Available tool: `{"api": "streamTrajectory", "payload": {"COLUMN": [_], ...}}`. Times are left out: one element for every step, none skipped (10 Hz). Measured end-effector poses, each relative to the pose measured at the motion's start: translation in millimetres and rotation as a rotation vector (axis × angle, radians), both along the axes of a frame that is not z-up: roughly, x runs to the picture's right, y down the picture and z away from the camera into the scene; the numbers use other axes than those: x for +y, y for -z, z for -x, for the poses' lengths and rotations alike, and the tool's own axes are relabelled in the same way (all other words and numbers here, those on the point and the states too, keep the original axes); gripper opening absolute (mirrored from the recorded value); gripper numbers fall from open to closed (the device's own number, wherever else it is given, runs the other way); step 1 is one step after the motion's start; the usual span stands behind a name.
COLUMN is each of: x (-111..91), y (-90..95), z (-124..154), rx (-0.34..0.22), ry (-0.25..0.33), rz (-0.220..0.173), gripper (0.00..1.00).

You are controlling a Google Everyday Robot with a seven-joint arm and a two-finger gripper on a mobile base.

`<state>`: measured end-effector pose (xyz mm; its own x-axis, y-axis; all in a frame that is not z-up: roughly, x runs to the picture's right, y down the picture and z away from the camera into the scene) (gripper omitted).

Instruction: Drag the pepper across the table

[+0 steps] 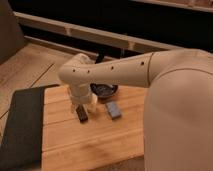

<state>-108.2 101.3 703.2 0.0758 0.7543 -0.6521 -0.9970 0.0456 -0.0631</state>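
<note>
Counts: 1 cream-coloured robot arm (125, 70), 1 gripper (83, 109), 1 low table with a light honey-coloured wooden plank top (95, 145), 1 dark grey rectangular mat (22, 125), 1 dark round bowl (106, 91), 1 small grey-blue rectangular block (114, 110), 1 small dark piece.

Arm comes in from the right, runs left over the back of the table, then bends down at the wrist. The gripper points down at the planks, left of centre, and sits well above them. Gripper state: part open.

A small dark piece shows at the gripper's lower tip. It is a separate item on the planks.

Pepper: cannot pick it out. The wrist and gripper cover the spot directly under them.

Containers: just the bowl, at the back of the table, right behind the gripper and partly hidden by the arm. Its inside is dark, contents not readable.

The block lies flat on the planks, just right of the gripper and in front of the bowl, apart from both.

The mat runs along the left side of the plank top, well left of the gripper, with nothing on the part that shows.
</note>
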Motion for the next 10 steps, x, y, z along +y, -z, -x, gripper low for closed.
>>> {"api": "streamTrajectory", "payload": {"x": [-11.7,-28.9,-47.2,-72.1,-88.0,-110.4,-119.0,-121.5,-121.6,-121.6], "y": [-4.2,-9.9,-14.0,-16.5,-16.5,-14.2,-13.0,-13.2,-13.3,-13.3], "z": [0.2,2.6,7.3,16.2,24.2,36.5,39.6,40.2,40.0,39.9], "rx": [-0.012,-0.034,-0.063,-0.103,-0.133,-0.176,-0.188,-0.191,-0.191,-0.191], "ry": [0.024,0.048,0.076,0.119,0.147,0.176,0.182,0.185,0.185,0.185], "rz": [-0.035,-0.083,-0.129,-0.191,-0.230,-0.286,-0.306,-0.312,-0.313,-0.313], "gripper": [0.65,0.65,0.65,0.65,0.65,0.65,0.65,0.65,0.65,0.65]}}
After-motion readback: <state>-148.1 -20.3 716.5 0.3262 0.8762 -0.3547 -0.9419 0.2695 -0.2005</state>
